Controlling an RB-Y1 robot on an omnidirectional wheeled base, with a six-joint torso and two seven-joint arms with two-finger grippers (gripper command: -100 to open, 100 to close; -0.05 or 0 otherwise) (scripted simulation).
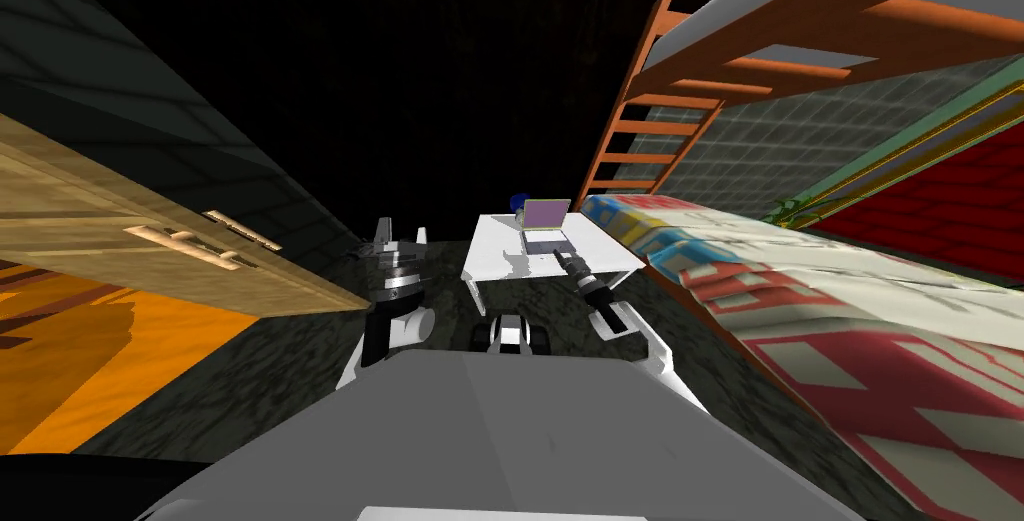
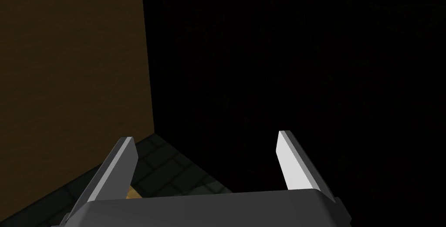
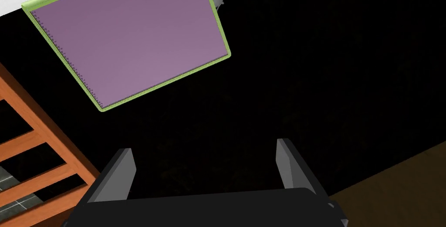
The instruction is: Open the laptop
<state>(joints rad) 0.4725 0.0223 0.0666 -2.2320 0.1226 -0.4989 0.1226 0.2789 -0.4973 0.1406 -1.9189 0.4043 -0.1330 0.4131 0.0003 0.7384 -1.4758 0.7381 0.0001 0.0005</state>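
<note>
The laptop [image 1: 546,229] stands on a small white table [image 1: 495,250] with its lid raised; its screen [image 1: 546,213] is purple and its dark grey base lies flat toward me. In the right wrist view the purple screen [image 3: 130,41] has a green rim and sits ahead of the fingers, apart from them. My right gripper [image 3: 204,163] is open with nothing between its fingers; in the head view my right gripper [image 1: 562,258] hovers at the laptop's near edge. My left gripper [image 2: 204,159] is open and empty, held up left of the table [image 1: 386,237].
A wooden cabinet [image 1: 150,235] juts in from the left. An orange ladder [image 1: 640,135] and a bunk bed with a patterned cover [image 1: 850,295] line the right. A small blue thing [image 1: 518,202] sits behind the laptop. Dark tiled floor surrounds the table.
</note>
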